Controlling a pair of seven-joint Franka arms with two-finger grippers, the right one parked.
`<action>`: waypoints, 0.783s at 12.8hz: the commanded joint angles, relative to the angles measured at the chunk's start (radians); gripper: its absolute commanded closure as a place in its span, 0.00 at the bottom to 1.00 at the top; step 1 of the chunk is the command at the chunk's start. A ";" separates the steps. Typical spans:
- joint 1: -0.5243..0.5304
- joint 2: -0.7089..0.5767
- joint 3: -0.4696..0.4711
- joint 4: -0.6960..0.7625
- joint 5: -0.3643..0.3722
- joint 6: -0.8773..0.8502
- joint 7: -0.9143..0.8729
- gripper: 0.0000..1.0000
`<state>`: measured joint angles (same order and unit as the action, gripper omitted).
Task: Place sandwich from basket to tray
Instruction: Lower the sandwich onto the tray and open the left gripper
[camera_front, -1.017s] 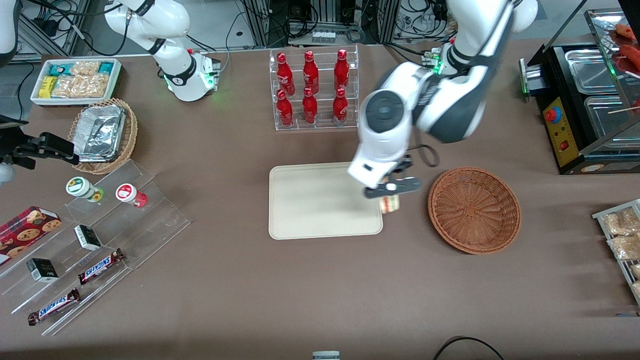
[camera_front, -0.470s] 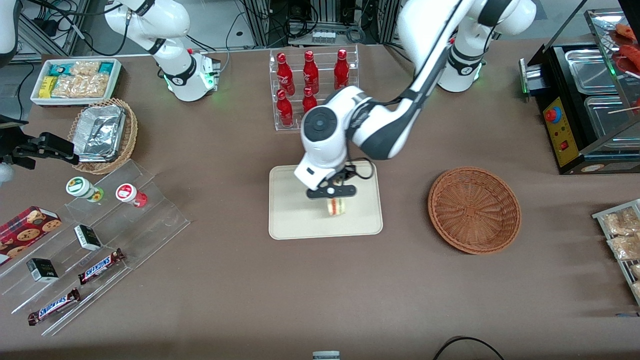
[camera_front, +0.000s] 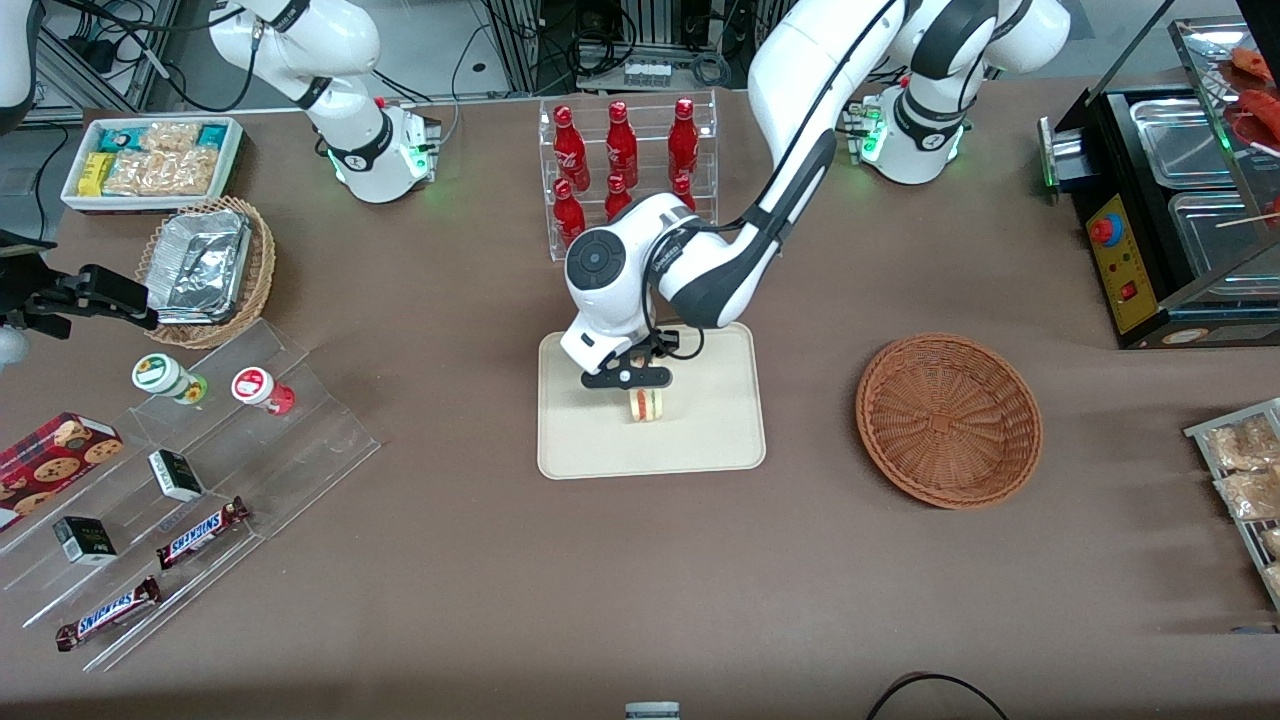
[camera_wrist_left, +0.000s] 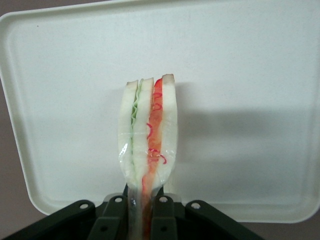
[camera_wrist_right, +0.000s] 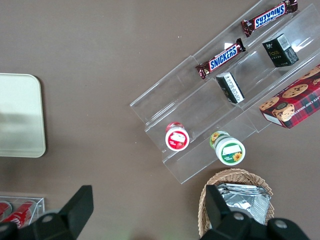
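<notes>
My left gripper (camera_front: 640, 392) is shut on the sandwich (camera_front: 646, 405), a pale bread wedge with orange-pink and green filling layers. It holds the sandwich over the middle of the cream-beige tray (camera_front: 600, 455), just above its surface. In the left wrist view the sandwich (camera_wrist_left: 148, 145) stands on edge between the black fingers (camera_wrist_left: 165, 220), with the tray (camera_wrist_left: 250, 75) under it. The reddish-brown woven basket (camera_front: 948, 419) lies on the table toward the working arm's end and holds nothing. The tray's corner also shows in the right wrist view (camera_wrist_right: 20, 115).
A clear rack of red bottles (camera_front: 625, 175) stands farther from the front camera than the tray. A tan wicker basket with foil containers (camera_front: 208, 268), a white bin of snacks (camera_front: 152, 160) and a clear stepped shelf with candy bars (camera_front: 190, 470) lie toward the parked arm's end.
My gripper has carried the sandwich from the gap between basket and tray to over the tray's middle, and has come lower toward the tray.
</notes>
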<state>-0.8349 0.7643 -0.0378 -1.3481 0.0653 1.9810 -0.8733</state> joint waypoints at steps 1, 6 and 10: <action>-0.021 0.033 0.010 0.024 0.031 0.033 -0.016 1.00; -0.023 0.059 0.009 0.024 0.028 0.058 -0.018 0.95; -0.016 0.041 0.010 0.030 0.022 0.050 -0.019 0.00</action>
<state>-0.8440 0.8108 -0.0368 -1.3412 0.0803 2.0371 -0.8743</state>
